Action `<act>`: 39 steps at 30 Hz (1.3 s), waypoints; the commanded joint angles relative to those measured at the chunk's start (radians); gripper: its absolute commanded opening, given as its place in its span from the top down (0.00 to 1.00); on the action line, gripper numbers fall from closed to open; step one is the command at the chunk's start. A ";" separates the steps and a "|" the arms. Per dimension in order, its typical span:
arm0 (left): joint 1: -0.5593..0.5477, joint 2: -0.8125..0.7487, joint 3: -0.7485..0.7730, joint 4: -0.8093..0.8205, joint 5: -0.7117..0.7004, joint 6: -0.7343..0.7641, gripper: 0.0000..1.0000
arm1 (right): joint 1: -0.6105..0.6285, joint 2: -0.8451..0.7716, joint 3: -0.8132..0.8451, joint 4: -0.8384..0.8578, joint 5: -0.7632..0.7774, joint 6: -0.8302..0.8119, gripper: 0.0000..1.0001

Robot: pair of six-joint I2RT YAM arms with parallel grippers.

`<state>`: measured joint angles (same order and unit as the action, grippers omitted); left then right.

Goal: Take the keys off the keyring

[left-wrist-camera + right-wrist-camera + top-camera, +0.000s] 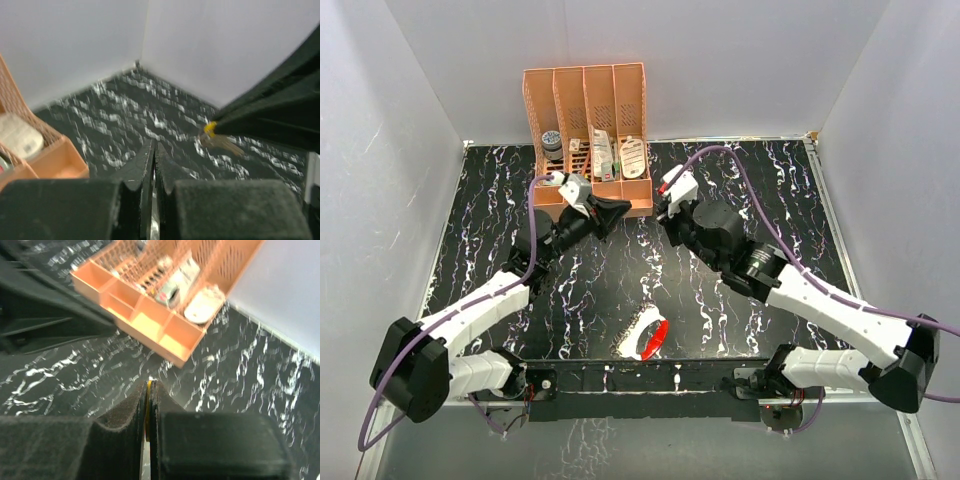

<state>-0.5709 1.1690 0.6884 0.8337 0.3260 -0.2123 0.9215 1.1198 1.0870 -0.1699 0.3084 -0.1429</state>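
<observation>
The keyring's red-and-white oval tag lies on the black marbled table near the front edge, away from both grippers; its thin wire ring is too small to make out. My right gripper is shut on a key with a yellow head, whose brassy blade hangs free from the fingertips above the table. In the right wrist view the yellow edge of the key shows between the closed pads of that gripper. My left gripper is shut, with nothing seen in it. It hovers a short way left of the key.
An orange slotted rack with small items, among them a white oval one, stands at the back middle, just behind both grippers. White walls enclose the table on three sides.
</observation>
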 commanded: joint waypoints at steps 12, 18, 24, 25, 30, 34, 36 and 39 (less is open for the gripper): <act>-0.208 -0.093 -0.043 -0.711 0.104 -0.145 1.00 | -0.200 0.024 -0.153 -0.028 -0.058 0.327 1.00; -0.250 -0.077 -0.045 -0.881 0.121 -0.183 1.00 | -0.218 0.073 -0.188 -0.026 -0.089 0.381 1.00; -0.253 -0.014 -0.054 -0.948 0.159 -0.221 1.00 | -0.246 0.115 -0.209 -0.008 -0.129 0.424 1.00; -0.252 0.007 -0.051 -0.954 0.175 -0.215 1.00 | -0.251 0.123 -0.209 -0.009 -0.143 0.430 1.00; -0.252 0.141 -0.042 -0.937 0.283 -0.204 0.99 | -0.262 0.173 -0.219 0.008 -0.198 0.452 1.00; -0.253 0.224 -0.028 -0.908 0.345 -0.193 0.98 | -0.272 0.186 -0.217 0.013 -0.188 0.451 1.00; -0.253 0.268 -0.011 -0.916 0.383 -0.179 0.98 | -0.279 0.192 -0.217 0.011 -0.179 0.452 1.00; -0.252 0.323 -0.017 -0.881 0.438 -0.183 0.97 | -0.292 0.200 -0.217 0.010 -0.178 0.457 1.00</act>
<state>-0.8204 1.4517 0.6422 -0.0608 0.6365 -0.3935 0.6491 1.3174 0.8692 -0.2260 0.1253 0.2951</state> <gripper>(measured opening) 0.025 0.027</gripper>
